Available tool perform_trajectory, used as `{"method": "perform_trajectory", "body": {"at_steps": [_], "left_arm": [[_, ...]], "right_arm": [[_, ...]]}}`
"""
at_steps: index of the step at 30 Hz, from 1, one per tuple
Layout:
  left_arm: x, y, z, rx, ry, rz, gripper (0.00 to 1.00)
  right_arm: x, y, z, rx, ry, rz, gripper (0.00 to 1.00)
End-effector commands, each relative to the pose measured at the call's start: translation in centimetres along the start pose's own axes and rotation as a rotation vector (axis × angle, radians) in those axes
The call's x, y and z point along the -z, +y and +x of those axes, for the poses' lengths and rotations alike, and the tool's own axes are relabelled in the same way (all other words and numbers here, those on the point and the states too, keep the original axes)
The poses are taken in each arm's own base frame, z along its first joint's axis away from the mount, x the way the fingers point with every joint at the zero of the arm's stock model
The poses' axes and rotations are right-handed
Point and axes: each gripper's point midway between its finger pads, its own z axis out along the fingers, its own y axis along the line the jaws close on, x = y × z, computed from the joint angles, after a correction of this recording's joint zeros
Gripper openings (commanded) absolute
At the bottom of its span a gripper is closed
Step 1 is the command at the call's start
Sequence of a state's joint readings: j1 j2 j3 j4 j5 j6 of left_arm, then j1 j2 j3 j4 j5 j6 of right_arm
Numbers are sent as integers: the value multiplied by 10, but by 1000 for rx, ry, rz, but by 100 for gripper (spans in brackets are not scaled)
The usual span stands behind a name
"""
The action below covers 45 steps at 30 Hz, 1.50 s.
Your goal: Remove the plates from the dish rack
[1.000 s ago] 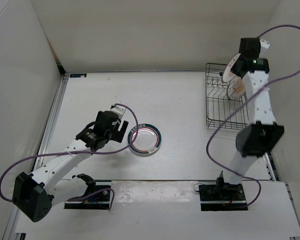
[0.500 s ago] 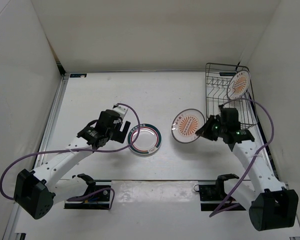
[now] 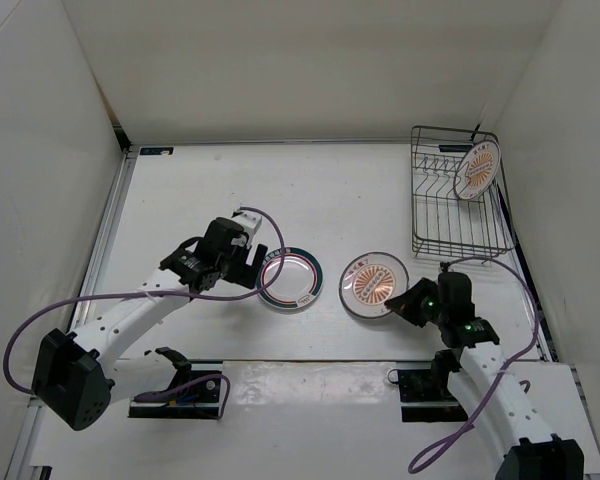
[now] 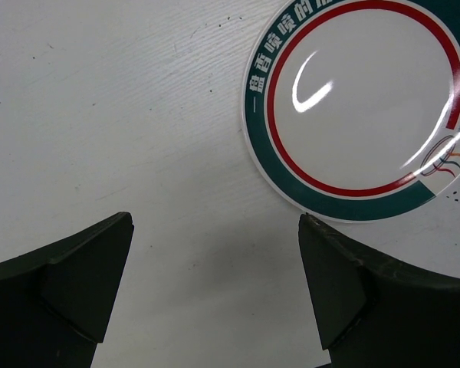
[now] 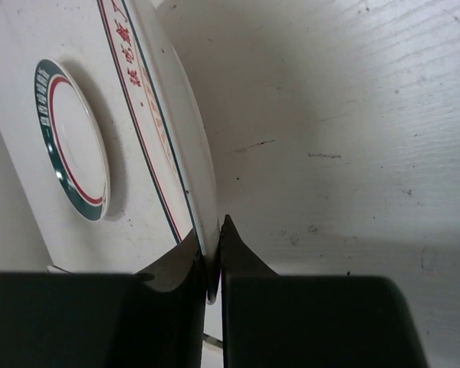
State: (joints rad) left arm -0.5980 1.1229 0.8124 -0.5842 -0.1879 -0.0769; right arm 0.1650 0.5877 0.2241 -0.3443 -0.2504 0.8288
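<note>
The black wire dish rack (image 3: 458, 230) stands at the far right with one orange sunburst plate (image 3: 476, 170) upright in its far end. A second sunburst plate (image 3: 374, 284) is low over the table centre-right, its rim pinched in my right gripper (image 3: 412, 303); the right wrist view shows the rim (image 5: 198, 192) between the shut fingers (image 5: 241, 264). The green and pink ringed plate (image 3: 289, 277) lies flat on the table and also shows in the left wrist view (image 4: 360, 107). My left gripper (image 3: 248, 258) is open and empty just left of it, its fingers (image 4: 69, 264) spread wide.
White walls enclose the table on the left, far and right sides. A metal rail (image 3: 108, 240) runs along the left edge. Purple cables trail from both arms near the front bases (image 3: 450, 385).
My right arm has carried the sunburst plate from beside the rack down and toward the front, close to the table. My left gripper shifted slightly toward the ringed plate.
</note>
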Motion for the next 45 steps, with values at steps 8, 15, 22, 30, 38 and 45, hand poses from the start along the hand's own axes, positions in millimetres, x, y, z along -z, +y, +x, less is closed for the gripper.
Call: {"method": "perform_trajectory", "body": {"at_steps": [8,15,22,30,38,45], "left_arm": [[5,-11,-12,23,-14,52,100],[5,-11,-12,23,-14,54,100],[6,-10,-13,24,-16,48,100],[6,-6,-12,20,-16,33,100],[8,-5,-14,20,-24,27,100],[9,-8,-16,23,-29,44,100]], "right_arm": [[-24,-65,31,-300,-26,166,19],[-20,-85,45,-374,0,267,39],[-1,-73,49,-418,59,316,44],[59,-51,36,-382,51,425,58],[181,4,-119,63,-600,501,75],[246,50,-240,14,-1254,521,70]]}}
